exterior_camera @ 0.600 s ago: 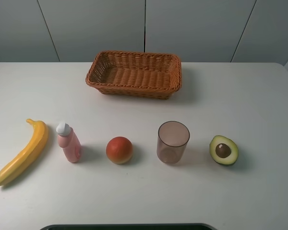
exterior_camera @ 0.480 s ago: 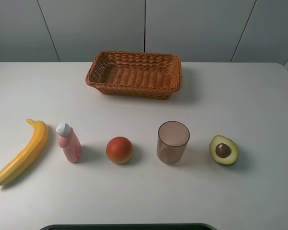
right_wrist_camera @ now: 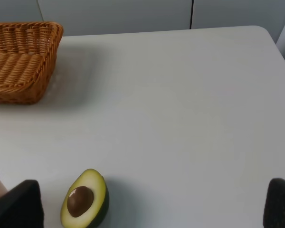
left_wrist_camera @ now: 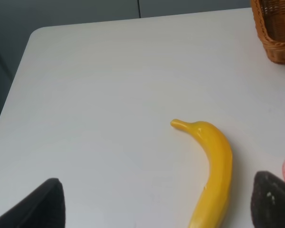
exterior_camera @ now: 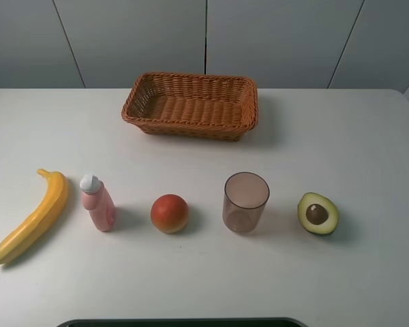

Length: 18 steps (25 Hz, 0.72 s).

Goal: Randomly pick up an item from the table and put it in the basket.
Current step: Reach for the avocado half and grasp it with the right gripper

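Note:
The half avocado [exterior_camera: 318,213] lies cut side up on the white table [exterior_camera: 341,150], at the right end of the front row of objects. The empty brown wicker basket [exterior_camera: 191,127] stands at the back centre. Neither arm shows in the exterior view. In the right wrist view my right gripper [right_wrist_camera: 149,204] is open and empty, with the avocado [right_wrist_camera: 84,199] between its fingertips [right_wrist_camera: 19,204] and the basket [right_wrist_camera: 19,71] beyond. In the left wrist view my left gripper [left_wrist_camera: 156,206] is open and empty above the table near the banana [left_wrist_camera: 211,166].
In the front row stand a yellow banana [exterior_camera: 33,216], a pink bottle with a white cap [exterior_camera: 98,203], a red-orange round fruit [exterior_camera: 170,213] and a translucent cup [exterior_camera: 245,202]. A dark edge [exterior_camera: 177,322] runs along the table's front.

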Each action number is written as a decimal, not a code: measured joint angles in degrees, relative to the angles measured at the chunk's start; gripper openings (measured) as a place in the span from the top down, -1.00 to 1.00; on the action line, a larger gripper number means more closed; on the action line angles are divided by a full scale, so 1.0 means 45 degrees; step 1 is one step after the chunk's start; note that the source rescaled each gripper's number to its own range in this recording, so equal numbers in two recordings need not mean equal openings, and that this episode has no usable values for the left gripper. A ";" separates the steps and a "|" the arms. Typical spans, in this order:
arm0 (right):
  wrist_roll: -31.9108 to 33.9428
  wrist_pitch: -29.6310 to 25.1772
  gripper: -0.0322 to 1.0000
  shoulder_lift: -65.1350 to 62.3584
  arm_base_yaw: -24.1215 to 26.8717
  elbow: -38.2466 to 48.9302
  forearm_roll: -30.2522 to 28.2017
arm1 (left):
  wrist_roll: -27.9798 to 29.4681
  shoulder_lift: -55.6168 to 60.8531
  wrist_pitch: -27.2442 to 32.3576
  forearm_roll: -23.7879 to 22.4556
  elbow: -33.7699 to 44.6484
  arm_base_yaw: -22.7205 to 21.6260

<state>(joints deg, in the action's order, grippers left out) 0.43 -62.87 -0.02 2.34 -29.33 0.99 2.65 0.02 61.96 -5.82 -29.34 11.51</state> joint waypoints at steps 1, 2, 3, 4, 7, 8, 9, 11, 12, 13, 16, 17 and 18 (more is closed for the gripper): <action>0.0000 0.0000 -1.00 0.0000 0.0000 0.0000 0.0000 | 0.0000 0.0000 0.0000 0.0000 0.0000 0.0000; 0.0000 0.0000 -1.00 0.0000 0.0000 0.0000 0.0000 | 0.0000 0.0000 0.0000 0.0000 0.0000 0.0000; 0.0000 0.0000 -1.00 0.0000 0.0000 0.0000 0.0000 | -0.0024 0.0000 0.0000 0.0000 0.0000 0.0000; 0.0000 0.0000 -1.00 0.0000 0.0000 0.0000 0.0000 | -0.0024 0.0000 0.0000 0.0000 0.0000 0.0000; 0.0000 0.0000 -1.00 0.0000 0.0000 0.0000 0.0000 | -0.0024 0.0000 0.0000 0.0000 0.0000 0.0000; 0.0000 0.0000 -1.00 0.0000 0.0000 0.0000 0.0000 | -0.0024 0.0000 0.0000 0.0000 0.0000 0.0000; 0.0000 0.0000 -1.00 0.0000 0.0000 0.0000 0.0000 | -0.0024 0.0000 0.0000 0.0000 0.0000 0.0000; 0.0000 0.0000 -1.00 0.0000 0.0000 0.0000 0.0000 | -0.0024 0.0000 0.0000 0.0000 0.0000 0.0000; 0.0000 0.0000 -1.00 0.0000 0.0000 0.0000 0.0000 | -0.0024 0.0000 0.0000 0.0000 0.0000 0.0000; 0.0000 0.0000 -1.00 0.0000 0.0000 0.0000 0.0000 | -0.0024 0.0000 0.0000 0.0000 0.0000 0.0000; 0.0000 0.0000 -1.00 0.0000 0.0000 0.0000 0.0000 | -0.0024 0.0000 0.0000 0.0000 0.0000 0.0000; 0.0000 0.0000 -1.00 0.0000 0.0000 0.0000 0.0000 | -0.0024 0.0000 0.0000 0.0000 0.0000 0.0000; 0.0027 0.0000 -1.00 0.0000 0.0000 0.0000 0.0000 | -0.0024 0.0000 0.0000 0.0000 0.0000 0.0000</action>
<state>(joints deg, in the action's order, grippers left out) 0.55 -62.87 -0.02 2.34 -29.33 0.99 2.54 0.02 61.96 -5.82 -29.34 11.51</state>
